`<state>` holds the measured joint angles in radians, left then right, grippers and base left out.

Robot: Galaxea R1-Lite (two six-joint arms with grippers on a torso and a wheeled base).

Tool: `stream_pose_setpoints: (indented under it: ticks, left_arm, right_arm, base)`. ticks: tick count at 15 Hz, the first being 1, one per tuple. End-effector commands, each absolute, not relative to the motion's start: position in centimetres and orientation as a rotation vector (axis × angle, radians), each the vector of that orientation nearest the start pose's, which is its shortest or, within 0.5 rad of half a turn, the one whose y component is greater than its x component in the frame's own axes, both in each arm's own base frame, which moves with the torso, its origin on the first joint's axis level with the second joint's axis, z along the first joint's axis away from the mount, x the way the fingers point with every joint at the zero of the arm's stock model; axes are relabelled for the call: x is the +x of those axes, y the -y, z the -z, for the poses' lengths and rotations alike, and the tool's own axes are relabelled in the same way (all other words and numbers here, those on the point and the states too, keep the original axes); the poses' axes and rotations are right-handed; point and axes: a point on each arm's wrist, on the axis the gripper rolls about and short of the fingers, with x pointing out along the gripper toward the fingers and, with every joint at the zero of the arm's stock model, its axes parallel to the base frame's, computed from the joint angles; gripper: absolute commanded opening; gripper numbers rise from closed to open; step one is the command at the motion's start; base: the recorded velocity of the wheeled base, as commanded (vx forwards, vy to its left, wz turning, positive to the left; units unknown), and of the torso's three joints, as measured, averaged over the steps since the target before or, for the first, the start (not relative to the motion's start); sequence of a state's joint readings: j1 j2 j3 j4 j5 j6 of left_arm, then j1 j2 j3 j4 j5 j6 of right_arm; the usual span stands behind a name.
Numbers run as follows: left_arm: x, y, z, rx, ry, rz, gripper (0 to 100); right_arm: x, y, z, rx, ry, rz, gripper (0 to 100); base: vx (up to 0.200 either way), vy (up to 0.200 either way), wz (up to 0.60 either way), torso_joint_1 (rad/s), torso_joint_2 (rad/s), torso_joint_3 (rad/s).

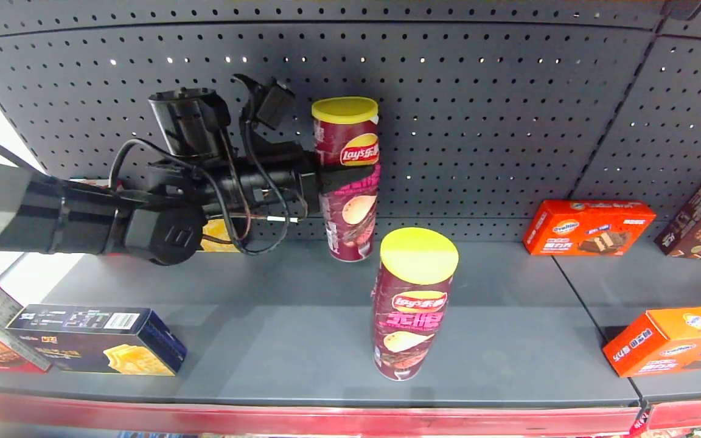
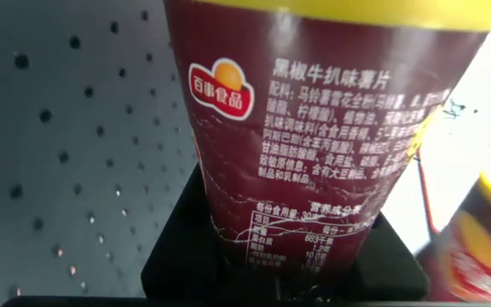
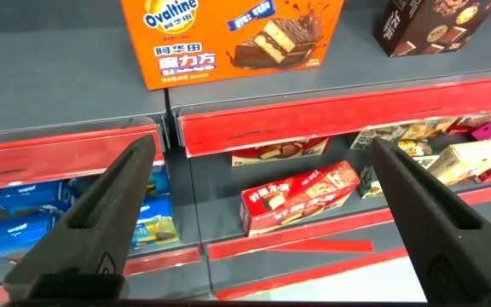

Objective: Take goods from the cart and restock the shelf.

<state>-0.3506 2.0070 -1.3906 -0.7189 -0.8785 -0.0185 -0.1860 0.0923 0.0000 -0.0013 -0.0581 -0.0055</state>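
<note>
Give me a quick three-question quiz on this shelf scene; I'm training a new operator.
1. True or false: the left tool is shut on a can.
2. How does the front can sit on the shelf? A upright; B on its side; C upside down.
3. Fill in: the right tool has its jaws ____.

Key: 1 true; 2 A; 3 open.
</note>
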Motion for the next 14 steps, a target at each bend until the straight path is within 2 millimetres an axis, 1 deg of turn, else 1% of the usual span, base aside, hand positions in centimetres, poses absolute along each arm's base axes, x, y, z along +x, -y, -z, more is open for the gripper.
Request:
stream_pose_setpoints:
  ticks: [1, 2, 3, 4, 9, 10, 14]
  left_arm:
    - [39.2, 16.3, -22.8, 0.008, 0.077, 1.233, 0]
    - [40.1, 16.7, -21.6, 0.007, 0.061, 1.235, 0]
    - [40.1, 16.8, -21.5, 0.008, 0.062, 1.235, 0]
    - [40.8, 17.0, -20.3, 0.025, 0.069, 1.234, 0]
    - [41.9, 17.5, -19.0, 0.033, 0.093, 1.235, 0]
    - [42.2, 17.8, -18.5, 0.034, 0.102, 1.237, 0]
    - [42.6, 18.8, -17.4, 0.035, 0.107, 1.253, 0]
  right_arm:
    - [-1.5, -0.2, -7.7, 0.000, -0.096, 0.243, 100]
    - [-1.5, -0.2, -7.7, 0.000, -0.096, 0.243, 100]
    - [-1.5, -0.2, -7.8, 0.000, -0.097, 0.243, 100]
    - [-1.5, -0.2, -7.7, 0.000, -0.096, 0.243, 100]
    - [-1.5, -0.2, -7.8, 0.000, -0.097, 0.243, 100]
    - [-1.5, -0.2, -7.7, 0.000, -0.096, 0.243, 100]
    - [-1.5, -0.2, -7.8, 0.000, -0.097, 0.243, 100]
  base:
    - [0.000, 0.000, 0.00, 0.000, 0.00, 0.000]
    - [0.000, 0.000, 0.00, 0.000, 0.00, 0.000]
    - [0.000, 0.000, 0.00, 0.000, 0.00, 0.000]
    - [0.000, 0.000, 0.00, 0.000, 0.00, 0.000]
    - [0.000, 0.000, 0.00, 0.000, 0.00, 0.000]
    - [0.000, 0.000, 0.00, 0.000, 0.00, 0.000]
    - [0.000, 0.000, 0.00, 0.000, 0.00, 0.000]
